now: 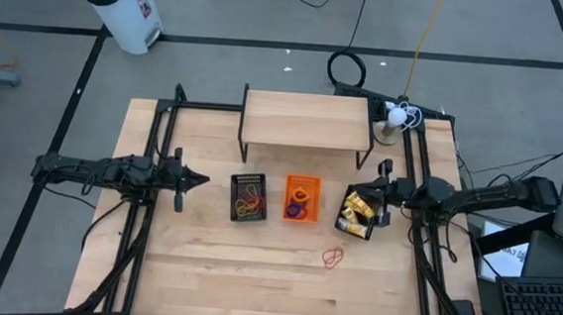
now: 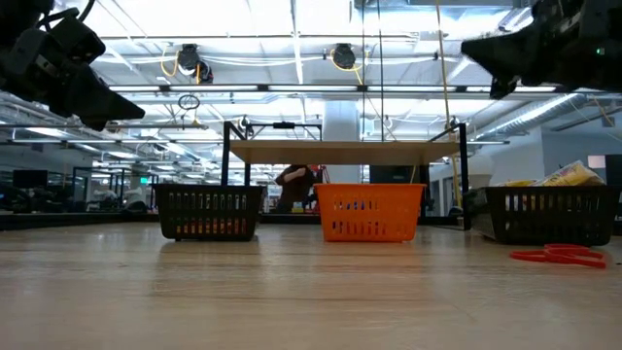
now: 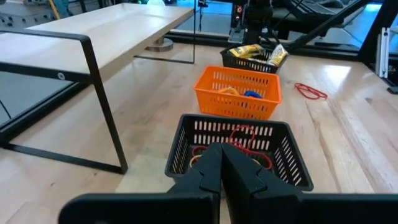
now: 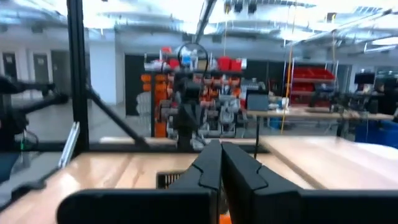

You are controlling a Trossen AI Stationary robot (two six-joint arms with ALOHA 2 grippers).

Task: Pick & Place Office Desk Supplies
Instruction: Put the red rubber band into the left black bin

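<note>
Pale wood makes up the counter (image 1: 254, 265), which stands on a grey floor with a white bin (image 1: 118, 2) off near the far left corner. At the back of the counter sits a low wooden shelf (image 1: 306, 120) on thin black legs.

Three trays stand in a row in front of the shelf. The left black mesh tray (image 1: 249, 197) holds red and orange rubber bands (image 1: 250, 199). The orange tray (image 1: 301, 199) in the middle holds small rings (image 1: 300, 204) in orange, blue and purple. The right black mesh tray (image 1: 360, 213) holds yellow oblong pieces (image 1: 359, 209), which rise above its rim in the low view. A loose red rubber band (image 1: 332, 257) lies flat on the bare wood, nearer the front edge than the trays and between the orange tray and the right black one.

The left gripper (image 1: 201, 181) hangs above the counter just left of the left black tray, its fingers pressed together and holding nothing; its wrist view looks straight over that tray toward the others. The right gripper (image 1: 377, 196) is raised over the right edge of the right black tray, its fingers also pressed together with nothing between them.
</note>
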